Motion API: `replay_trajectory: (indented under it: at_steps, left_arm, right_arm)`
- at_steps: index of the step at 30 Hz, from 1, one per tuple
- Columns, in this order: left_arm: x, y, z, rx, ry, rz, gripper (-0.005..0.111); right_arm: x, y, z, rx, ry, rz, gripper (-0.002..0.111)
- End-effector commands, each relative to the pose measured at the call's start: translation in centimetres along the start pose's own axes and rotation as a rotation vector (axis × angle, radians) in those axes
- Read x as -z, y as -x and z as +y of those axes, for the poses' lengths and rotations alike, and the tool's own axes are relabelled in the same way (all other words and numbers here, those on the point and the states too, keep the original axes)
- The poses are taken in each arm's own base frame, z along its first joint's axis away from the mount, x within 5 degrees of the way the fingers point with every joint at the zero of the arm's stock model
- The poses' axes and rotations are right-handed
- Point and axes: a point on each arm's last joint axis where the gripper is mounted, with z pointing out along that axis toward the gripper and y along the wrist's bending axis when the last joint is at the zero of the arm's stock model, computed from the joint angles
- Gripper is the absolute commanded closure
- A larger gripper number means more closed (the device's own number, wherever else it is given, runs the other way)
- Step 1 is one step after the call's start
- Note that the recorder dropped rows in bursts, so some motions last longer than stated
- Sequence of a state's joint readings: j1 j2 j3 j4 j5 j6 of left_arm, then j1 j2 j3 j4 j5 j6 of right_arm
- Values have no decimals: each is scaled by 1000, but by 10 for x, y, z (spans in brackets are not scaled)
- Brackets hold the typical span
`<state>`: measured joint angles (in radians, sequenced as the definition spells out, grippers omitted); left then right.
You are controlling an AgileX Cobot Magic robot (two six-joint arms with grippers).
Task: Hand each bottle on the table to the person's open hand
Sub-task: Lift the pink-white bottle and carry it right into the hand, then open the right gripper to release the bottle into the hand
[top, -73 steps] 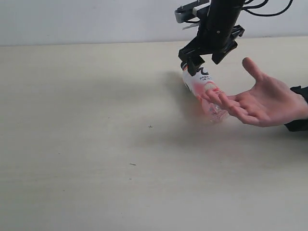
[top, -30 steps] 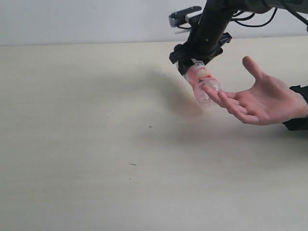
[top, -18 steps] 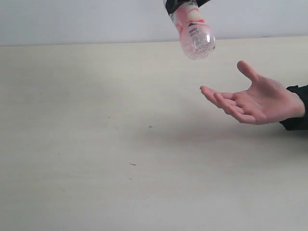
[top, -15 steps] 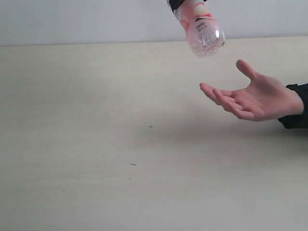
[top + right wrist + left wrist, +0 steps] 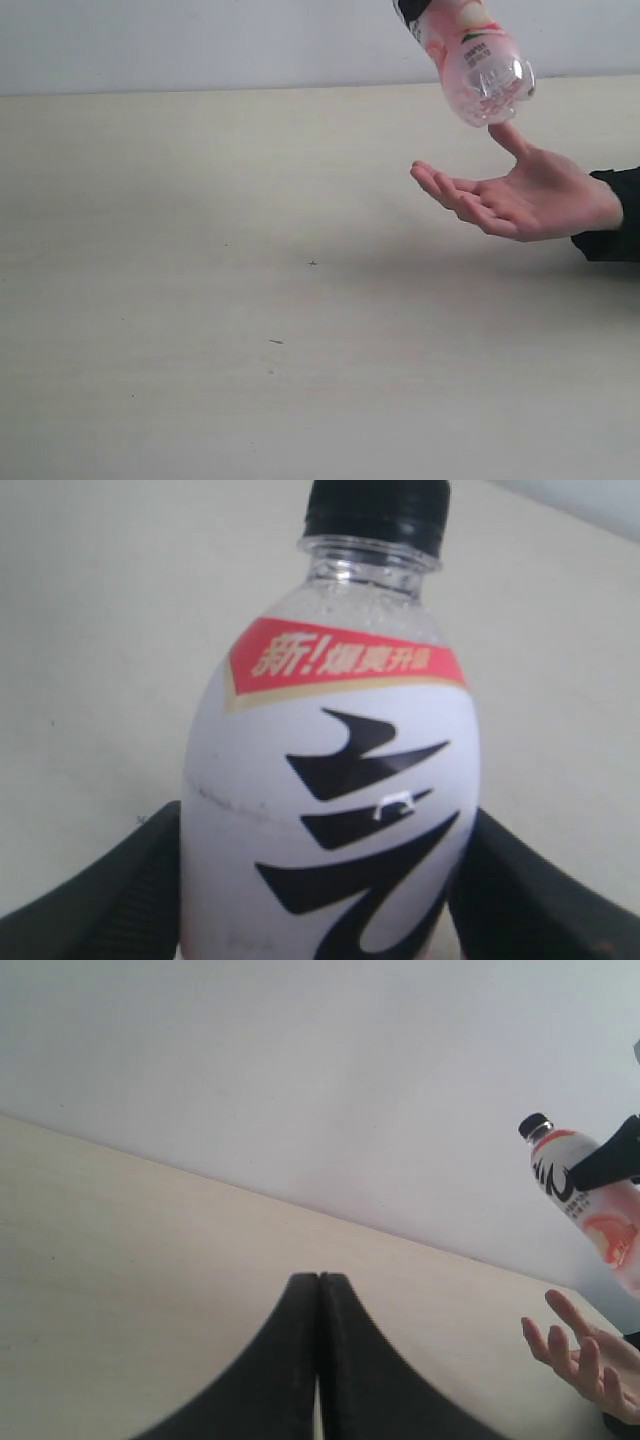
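Left of the person's open hand [image 5: 520, 195], across the pale beige matte tabletop [image 5: 200, 300]: dark specks only, no other bottle in view. Also left of the hand, black left gripper [image 5: 318, 1360] pressed closed on nothing. Just above the hand — pink-tinted, black-capped clear plastic bottle [image 5: 480, 60], tilted base-down, clamped by the right gripper [image 5: 320, 880], not yet let go. Seemingly the last handover; release into the palm left.

On my feeds I counted one bottle [image 5: 478, 60], pink-tinted with a black cap. There was one open hand [image 5: 520, 195], at the right, and one table [image 5: 180, 300]. Grippers came to two: the left gripper [image 5: 318, 1290] and the right gripper [image 5: 320, 880]. I made out two dark specks [image 5: 312, 263] on the tabletop.
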<state>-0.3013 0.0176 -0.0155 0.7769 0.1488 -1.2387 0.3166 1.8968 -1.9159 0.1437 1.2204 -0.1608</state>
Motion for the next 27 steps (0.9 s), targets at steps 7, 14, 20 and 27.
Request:
replay_trajectory:
  at_steps: [7, 14, 20, 27]
  left_arm:
    - [0, 0, 0, -8, -8, -8, 107]
    - [0, 0, 0, -8, -8, -8, 107]
    - [0, 0, 0, -8, -8, -8, 107]
    - [0, 0, 0, -8, -8, -8, 107]
  right_arm:
    - [-15, -45, -7, -24, -71, 167, 108]
    - [-39, -74, -9, -77, -89, 297, 108]
    - [-53, -87, -12, -98, -111, 326, 108]
    - [-69, -101, -17, -76, -162, 331, 102]
